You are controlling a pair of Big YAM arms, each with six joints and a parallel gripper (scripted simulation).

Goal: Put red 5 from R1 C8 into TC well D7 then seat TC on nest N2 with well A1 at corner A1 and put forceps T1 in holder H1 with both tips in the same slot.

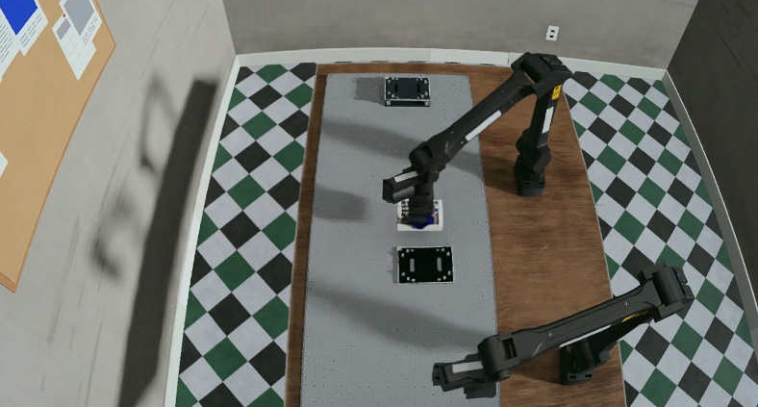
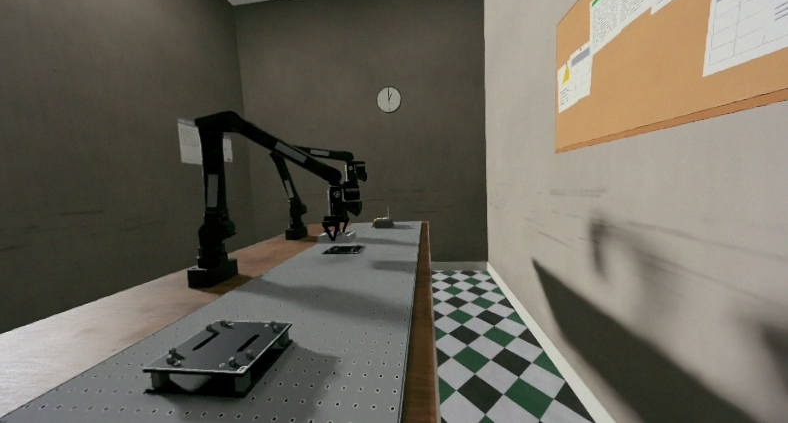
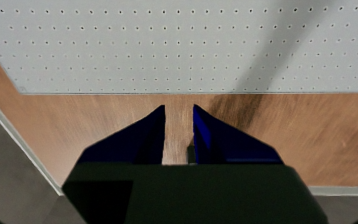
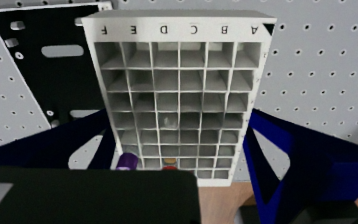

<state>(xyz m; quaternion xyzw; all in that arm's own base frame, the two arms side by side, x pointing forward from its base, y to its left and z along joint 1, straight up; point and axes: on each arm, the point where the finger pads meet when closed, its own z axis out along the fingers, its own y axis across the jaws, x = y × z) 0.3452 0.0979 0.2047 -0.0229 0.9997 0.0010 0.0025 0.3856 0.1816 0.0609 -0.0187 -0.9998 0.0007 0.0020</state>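
The right gripper (image 1: 423,222) (image 2: 334,234) (image 4: 180,120) is shut on the white tube carrier TC (image 1: 404,227) (image 2: 352,236) (image 4: 180,30), one finger against each long side. TC is off its low nest and held above the board. Its lettered edge and A1 triangle show in the right wrist view. A purple cap (image 4: 127,161) shows on the F side and a red cap (image 4: 169,168) near row D; their exact wells are unclear. The raised nest N2 (image 1: 406,97) (image 2: 226,349) stands empty. The left gripper (image 3: 179,109) is nearly closed with nothing between its fingers. R1 is not identifiable.
The low black nest (image 1: 425,268) (image 2: 342,249) (image 4: 40,75) lies bare beside TC. A small yellowish object (image 2: 383,222) with a thin upright piece stands at the board's far end; it may be H1 with T1. Both arms reach over the pegboard (image 1: 360,292).
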